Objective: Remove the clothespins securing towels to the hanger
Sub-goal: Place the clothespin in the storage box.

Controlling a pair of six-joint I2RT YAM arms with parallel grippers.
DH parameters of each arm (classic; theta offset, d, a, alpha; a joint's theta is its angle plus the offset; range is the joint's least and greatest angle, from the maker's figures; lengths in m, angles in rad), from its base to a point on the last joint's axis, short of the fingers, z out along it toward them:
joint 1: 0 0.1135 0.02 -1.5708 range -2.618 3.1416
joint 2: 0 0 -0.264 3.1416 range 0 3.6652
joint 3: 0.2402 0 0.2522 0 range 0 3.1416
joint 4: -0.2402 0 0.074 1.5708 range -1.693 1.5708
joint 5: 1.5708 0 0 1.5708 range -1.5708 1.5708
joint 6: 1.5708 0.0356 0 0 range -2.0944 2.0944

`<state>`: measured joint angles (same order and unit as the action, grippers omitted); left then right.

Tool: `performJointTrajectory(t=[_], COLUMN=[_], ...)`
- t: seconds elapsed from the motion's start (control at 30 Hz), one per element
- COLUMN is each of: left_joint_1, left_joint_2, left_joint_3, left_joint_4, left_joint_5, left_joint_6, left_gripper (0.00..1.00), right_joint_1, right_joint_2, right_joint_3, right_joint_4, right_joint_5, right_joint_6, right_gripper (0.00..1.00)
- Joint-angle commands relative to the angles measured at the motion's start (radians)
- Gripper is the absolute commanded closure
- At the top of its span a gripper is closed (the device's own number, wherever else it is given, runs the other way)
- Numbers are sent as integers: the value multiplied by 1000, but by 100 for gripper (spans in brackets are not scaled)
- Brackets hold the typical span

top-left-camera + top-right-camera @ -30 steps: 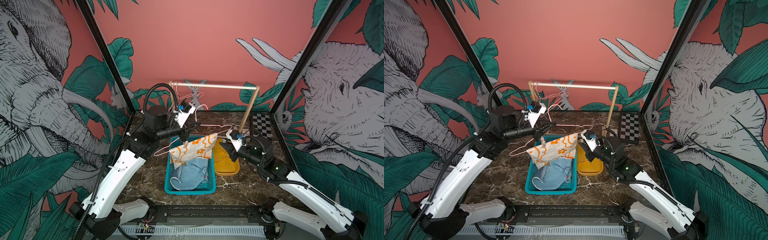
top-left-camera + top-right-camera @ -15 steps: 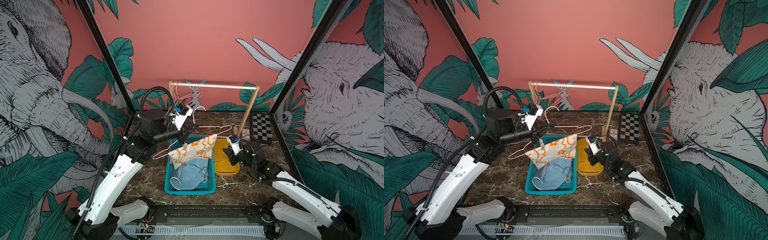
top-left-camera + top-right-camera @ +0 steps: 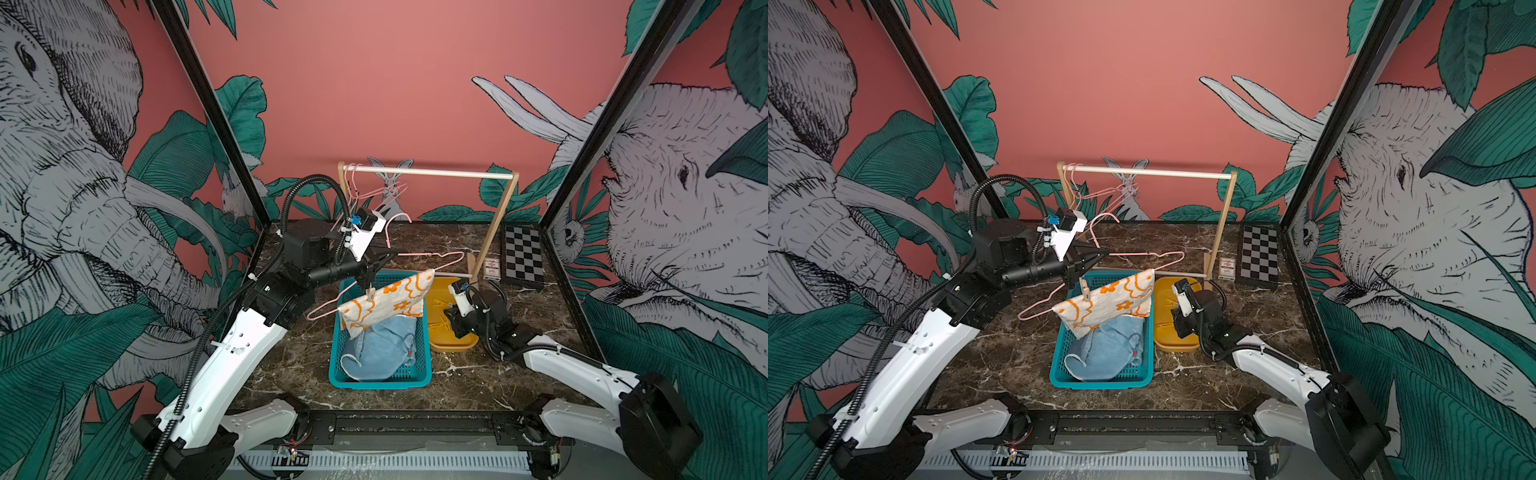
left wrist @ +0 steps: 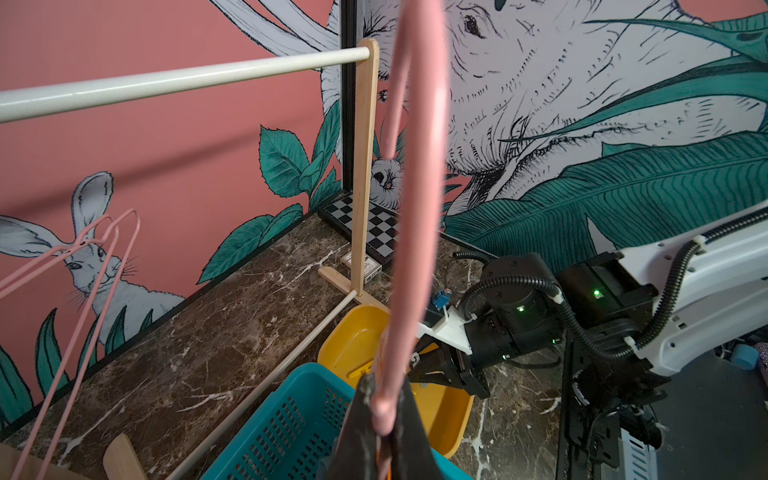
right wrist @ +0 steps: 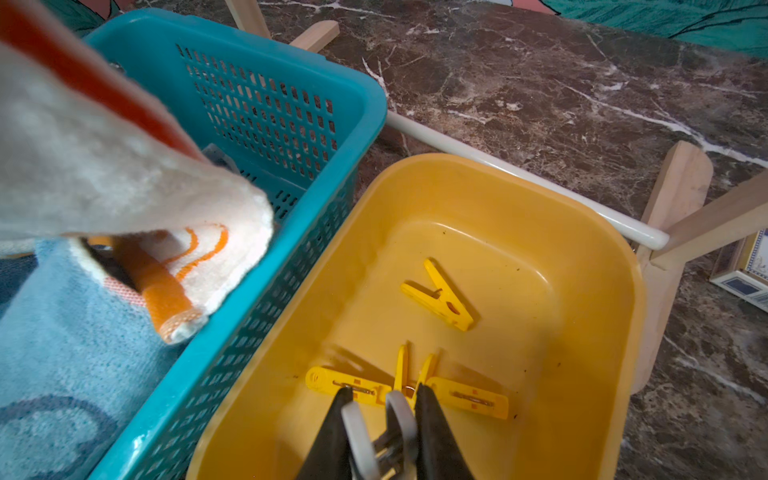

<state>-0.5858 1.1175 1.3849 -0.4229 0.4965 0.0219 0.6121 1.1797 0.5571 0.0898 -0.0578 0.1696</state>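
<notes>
I am gripping a pale clothespin [image 5: 397, 415] in my right end effector [image 5: 384, 392] straight above the yellow tray [image 5: 519, 249], while my left end effector [image 3: 384, 259], clenching the hanger [image 3: 440, 266], is sitting nearer the upright beige clothespin [image 3: 370, 294] pinning the cream towel [image 3: 392, 305].

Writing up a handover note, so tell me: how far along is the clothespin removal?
Done: yellow clothespins lie in the yellow tray, and a blue towel lies in the teal basket. In hand: the left gripper holds the pink hanger, while the right gripper holds a pale clothespin over the tray. Left: one beige clothespin pins the cream towel to the hanger.
</notes>
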Motion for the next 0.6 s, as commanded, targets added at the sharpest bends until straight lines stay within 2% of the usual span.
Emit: performJointTrajectory(t=[0.0, 0.57], left_joint_1=[0, 0], left_joint_2=[-22, -18], left_joint_3=[-5, -38], left_joint_4=[50, 59], left_joint_5=[16, 14], left_joint_6=[-12, -14], left_gripper=[100, 100], right_joint_1=[-8, -11], right_joint_2=[30, 135], right_joint_3=[-6, 13], right_joint_4=[62, 72], right_joint_5=[22, 9], right_joint_6=[25, 45], right_gripper=[79, 65])
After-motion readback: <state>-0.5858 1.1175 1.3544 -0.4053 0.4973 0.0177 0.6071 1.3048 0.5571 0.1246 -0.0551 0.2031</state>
